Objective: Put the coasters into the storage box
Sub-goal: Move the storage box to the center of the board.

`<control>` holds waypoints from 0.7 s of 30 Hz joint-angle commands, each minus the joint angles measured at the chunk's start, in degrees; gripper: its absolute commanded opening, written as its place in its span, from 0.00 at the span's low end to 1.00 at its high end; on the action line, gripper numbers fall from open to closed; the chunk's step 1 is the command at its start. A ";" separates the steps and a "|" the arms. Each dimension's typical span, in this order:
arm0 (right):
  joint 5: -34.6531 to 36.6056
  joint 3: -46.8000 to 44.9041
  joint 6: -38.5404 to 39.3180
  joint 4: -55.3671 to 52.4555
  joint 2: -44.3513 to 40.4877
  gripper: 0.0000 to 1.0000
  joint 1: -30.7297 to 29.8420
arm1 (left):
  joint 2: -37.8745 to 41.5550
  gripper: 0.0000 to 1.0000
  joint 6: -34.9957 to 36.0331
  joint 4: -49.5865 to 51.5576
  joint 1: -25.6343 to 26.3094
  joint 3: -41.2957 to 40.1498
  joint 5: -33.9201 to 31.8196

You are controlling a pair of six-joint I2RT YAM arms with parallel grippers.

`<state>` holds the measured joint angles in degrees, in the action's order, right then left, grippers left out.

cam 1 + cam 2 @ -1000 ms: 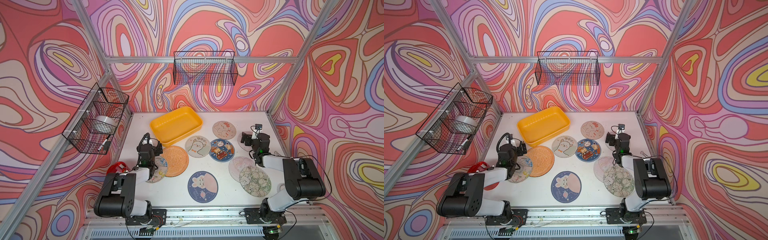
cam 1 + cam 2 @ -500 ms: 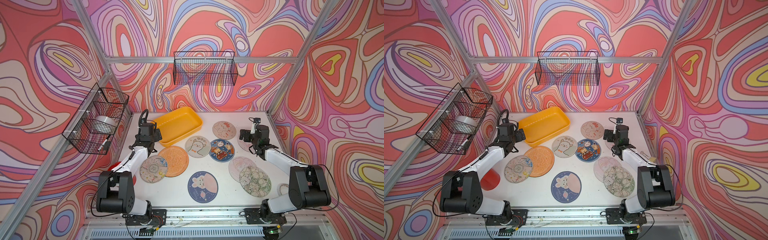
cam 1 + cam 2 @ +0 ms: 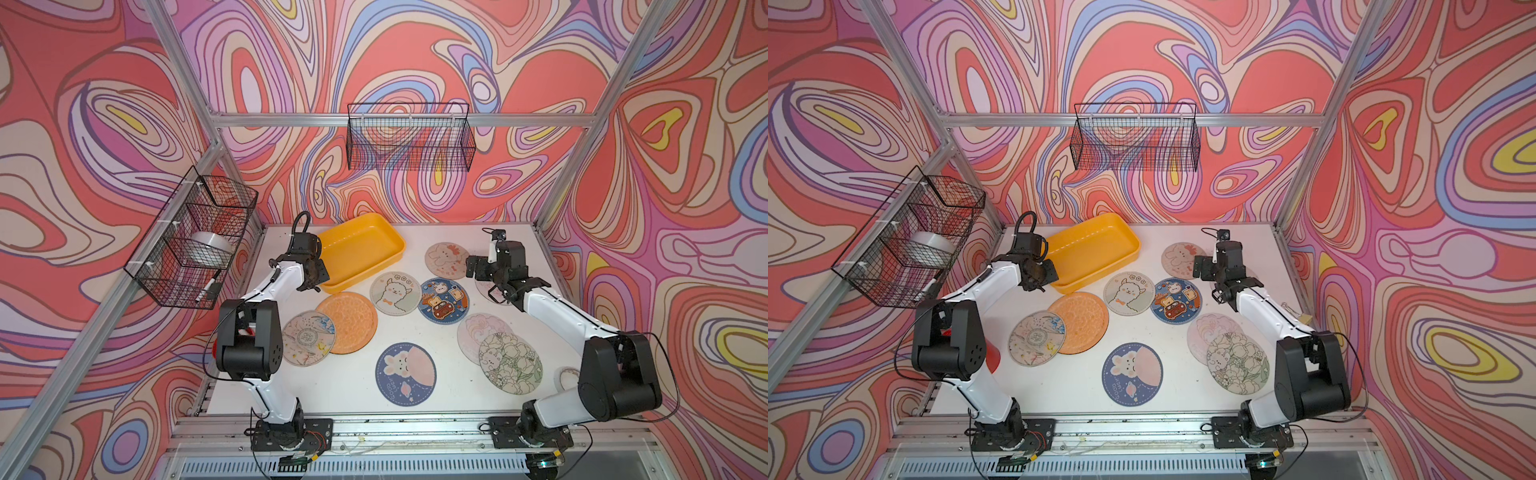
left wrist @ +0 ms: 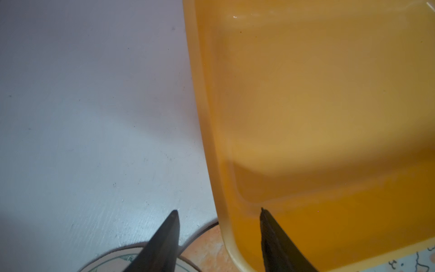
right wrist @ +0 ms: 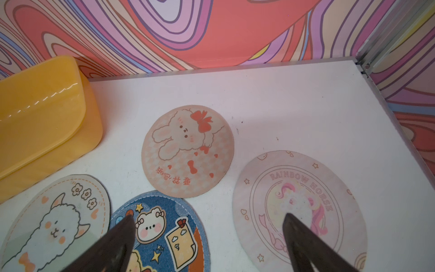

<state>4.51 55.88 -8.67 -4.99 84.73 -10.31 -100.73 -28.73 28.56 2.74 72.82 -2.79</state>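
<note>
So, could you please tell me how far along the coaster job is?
Nothing looks done: the storage box is empty and all nine coasters lie on the table. In hand: the left claw straddles the box's wall, open, gripping nothing; the right claw hovers open over two coasters. Left: moving every coaster into the box.

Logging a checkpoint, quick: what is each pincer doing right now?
Left pincer: open, astride the storage box rim, not clamped on it.
Right pincer: open, holding nothing.
</note>
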 commanded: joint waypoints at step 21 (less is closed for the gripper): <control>2.16 2.92 -0.38 -2.62 1.48 0.99 -3.31 | -11.01 0.19 -1.54 6.34 0.24 10.69 -2.42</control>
<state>5.30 57.60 -8.99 -7.31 85.41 -13.23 -109.95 -30.22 32.91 2.74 81.80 -3.84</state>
